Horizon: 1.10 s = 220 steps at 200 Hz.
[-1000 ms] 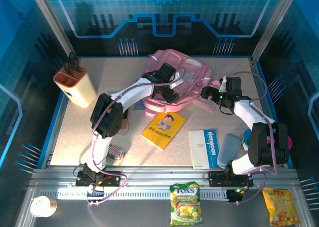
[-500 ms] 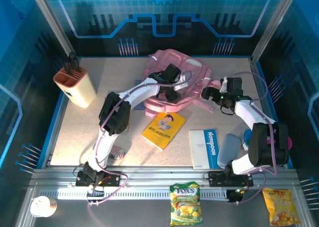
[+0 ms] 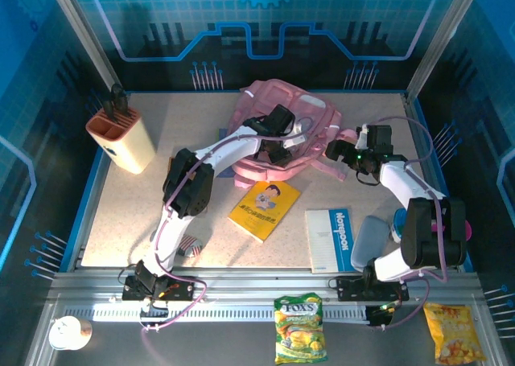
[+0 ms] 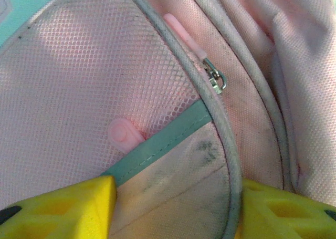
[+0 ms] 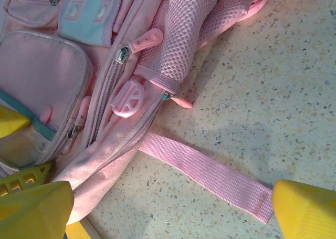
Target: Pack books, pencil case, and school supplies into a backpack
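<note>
one pink backpack (image 3: 310,113) lies front-up at the back of the counter (image 3: 121,213); yellow book (image 3: 264,210) and white book (image 3: 322,241) sit before it, unpacked. left fingers (image 4: 63,207) rest apart astride the mesh pocket (image 4: 79,81) corner, likely seeking a pinch. right fingers (image 5: 31,207) spread wide over the strap (image 5: 205,173), likely to steady.

**Left arm** (image 3: 219,150): rises from its base, elbow bent high, forearm reaching forward and to the right. **Left claw** (image 3: 272,147): tilted downward, yellow fingers (image 4: 63,207) partly apart. **Right arm** (image 3: 402,183): folded, forearm turned leftward. **Right claw** (image 3: 333,150): just right of the left claw, fingers (image 5: 307,210) spread wide, nothing held.
</note>
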Available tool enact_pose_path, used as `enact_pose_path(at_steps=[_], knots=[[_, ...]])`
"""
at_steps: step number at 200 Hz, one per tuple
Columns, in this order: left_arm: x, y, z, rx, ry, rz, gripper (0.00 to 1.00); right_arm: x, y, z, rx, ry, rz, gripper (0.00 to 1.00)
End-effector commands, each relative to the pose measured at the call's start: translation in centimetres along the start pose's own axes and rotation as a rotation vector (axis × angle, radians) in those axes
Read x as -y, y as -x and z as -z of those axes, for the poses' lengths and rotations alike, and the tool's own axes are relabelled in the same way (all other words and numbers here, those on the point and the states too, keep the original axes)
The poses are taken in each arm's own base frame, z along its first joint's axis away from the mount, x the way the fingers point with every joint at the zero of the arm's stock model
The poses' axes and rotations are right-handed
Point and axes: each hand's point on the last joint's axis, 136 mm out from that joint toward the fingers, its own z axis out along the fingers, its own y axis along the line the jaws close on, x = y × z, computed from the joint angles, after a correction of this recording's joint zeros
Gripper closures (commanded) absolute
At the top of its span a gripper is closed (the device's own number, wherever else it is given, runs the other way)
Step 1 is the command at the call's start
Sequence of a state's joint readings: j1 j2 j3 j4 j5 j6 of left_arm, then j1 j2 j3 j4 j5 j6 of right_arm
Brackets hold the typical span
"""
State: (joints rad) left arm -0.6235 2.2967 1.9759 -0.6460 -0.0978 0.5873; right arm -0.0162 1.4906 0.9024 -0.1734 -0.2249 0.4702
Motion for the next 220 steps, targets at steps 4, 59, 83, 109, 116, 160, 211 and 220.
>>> enact_pose_path(at_steps=[4,59,83,109,116,160,211,220], knots=[[0.3,-1.4,-1.0,-0.083,0.005,-0.065,0.42,0.4,-0.2,-0.1,-0.023,0.004,-0.029,0.03],[0.1,-0.7,-0.5,-0.069,0.029,-0.09,0.51,0.5,-0.2,-0.3,-0.024,0.004,-0.03,0.04],[-1.3,1.0,0.8,-0.001,0.088,-0.012,0.69,0.3,0.0,-0.4,-0.021,0.016,-0.004,0.05],[-1.4,1.7,2.4,0.046,0.051,0.063,0.77,-0.9,0.2,-0.9,-0.02,0.096,0.046,0.07],[-1.4,1.7,2.6,0.051,0.04,0.074,0.81,-1.3,0.3,-1.0,-0.019,0.123,0.056,0.07],[-1.8,2.2,4.7,0.115,-0.008,0.151,0.96,-2.8,0.5,-2.3,-0.011,0.238,0.08,0.12],[-3.0,3.0,8.2,0.263,-0.069,0.262,1.0,-3.2,1.2,-3.6,0.006,0.291,0.061,0.17],[-3.3,3.0,8.7,0.282,-0.074,0.282,1.0,-3.2,1.3,-3.9,0.006,0.294,0.059,0.17]])
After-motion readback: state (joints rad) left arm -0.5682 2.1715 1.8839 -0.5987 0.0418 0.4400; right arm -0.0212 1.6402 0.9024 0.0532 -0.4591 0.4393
